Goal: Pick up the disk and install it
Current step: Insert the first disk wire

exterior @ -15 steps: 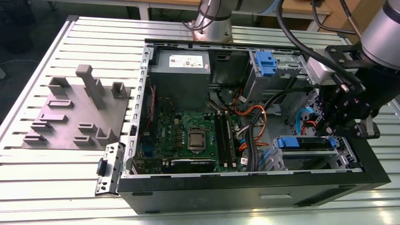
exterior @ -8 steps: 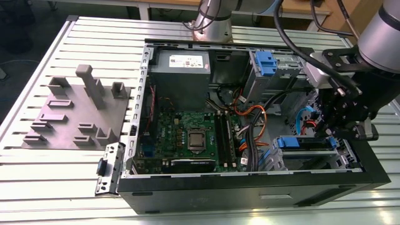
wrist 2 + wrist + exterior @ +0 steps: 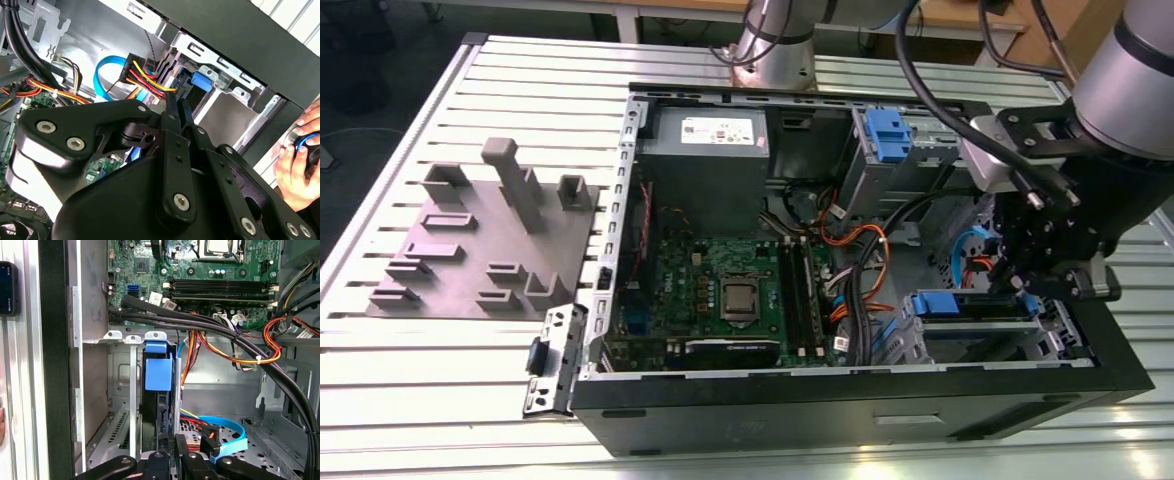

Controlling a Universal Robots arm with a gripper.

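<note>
The open black desktop computer case (image 3: 854, 400) lies on the slatted table. Inside, the disk (image 3: 159, 371), a drive edged by a blue plastic carrier frame, sits upright in the metal bay. The black gripper (image 3: 172, 440) hangs just beside it, jaws nearly closed, most likely gripping something thin.

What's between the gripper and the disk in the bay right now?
Nothing visible. The gripper sits right by the disk in its bay slot; the blue cable and orange wires lie beside them, not between.
</note>
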